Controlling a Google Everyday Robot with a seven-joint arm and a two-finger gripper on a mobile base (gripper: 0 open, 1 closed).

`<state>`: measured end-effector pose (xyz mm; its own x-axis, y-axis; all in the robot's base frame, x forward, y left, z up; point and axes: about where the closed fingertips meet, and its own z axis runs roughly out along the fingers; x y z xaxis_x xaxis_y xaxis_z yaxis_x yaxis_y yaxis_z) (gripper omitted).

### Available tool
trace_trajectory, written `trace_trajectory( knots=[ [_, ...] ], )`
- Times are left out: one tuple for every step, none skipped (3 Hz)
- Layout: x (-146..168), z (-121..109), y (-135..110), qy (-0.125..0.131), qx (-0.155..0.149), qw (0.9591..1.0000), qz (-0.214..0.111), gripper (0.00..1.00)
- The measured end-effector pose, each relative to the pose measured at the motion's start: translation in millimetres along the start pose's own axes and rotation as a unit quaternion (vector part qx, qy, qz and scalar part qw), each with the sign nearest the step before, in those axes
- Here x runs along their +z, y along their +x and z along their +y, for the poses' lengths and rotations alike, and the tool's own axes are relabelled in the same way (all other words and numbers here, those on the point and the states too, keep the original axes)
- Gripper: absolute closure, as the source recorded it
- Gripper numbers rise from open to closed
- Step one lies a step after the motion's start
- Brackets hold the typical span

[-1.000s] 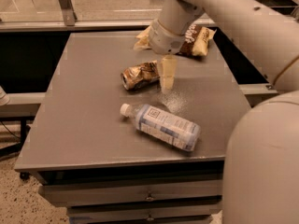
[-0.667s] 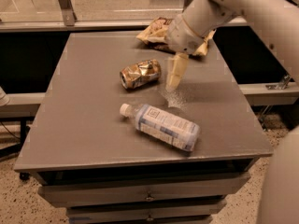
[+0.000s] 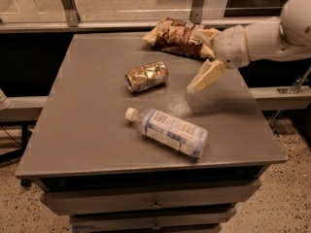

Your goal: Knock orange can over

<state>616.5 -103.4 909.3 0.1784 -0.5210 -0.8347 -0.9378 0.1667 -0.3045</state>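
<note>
A: Swung off to the right since a second ago: end effector [image 3: 193, 87]. Was just beside orange can [image 3: 146, 76]; now hangs well apart from it, above right half of table [image 3: 87, 144].

B: Clenched or released?

A: Cannot tell. Angled down and left, off the table surface. Reaches in from right edge on white arm [image 3: 262, 35].

B: Location of orange can?

A: Lies on its side near table centre, dented, silver top facing left and near. Touches nothing. Same spot as a second ago.

B: Other items?

A: Logged: clear bottle [image 3: 170, 131] flat on its side toward near edge, white cap pointing left and far; nearer than can, apart from it. Also snack bag [image 3: 177, 37] at far edge, right of centre, apart from can. Neither shifted.
</note>
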Motion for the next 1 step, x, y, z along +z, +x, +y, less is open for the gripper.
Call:
trace_trajectory(
  knots=[
    [-35.4,-2.2,6.3,0.035,0.024,0.9990,-0.015,0.00]
  ],
)
